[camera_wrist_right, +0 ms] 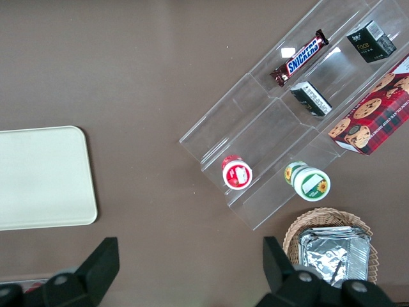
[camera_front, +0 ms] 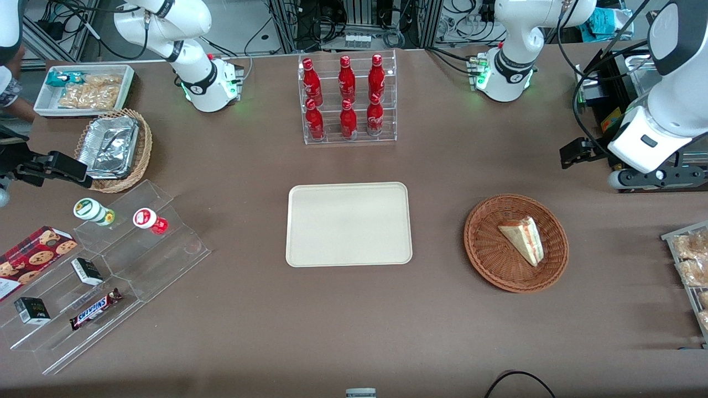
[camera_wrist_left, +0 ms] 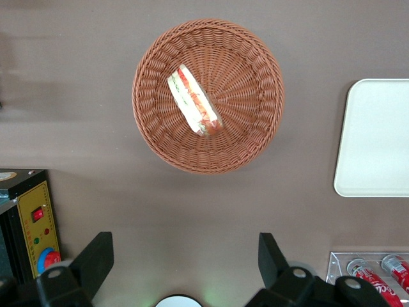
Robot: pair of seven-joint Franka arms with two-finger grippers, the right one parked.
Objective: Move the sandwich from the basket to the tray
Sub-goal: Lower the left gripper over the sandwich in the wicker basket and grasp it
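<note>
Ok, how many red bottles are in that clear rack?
6 red bottles: three on the clear rack's upper step, three lower, nearer the tray. The gripper hangs open above the table.

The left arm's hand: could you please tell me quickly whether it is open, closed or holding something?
Left hand: open and holding nothing, up above the table, with the sandwich lying untouched in the basket.

brown table w/ metal frame racks & cables along its edge.

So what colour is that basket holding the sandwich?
Reddish-brown woven wicker basket, clearest in the left wrist view, where the gripper hangs open above.
</note>
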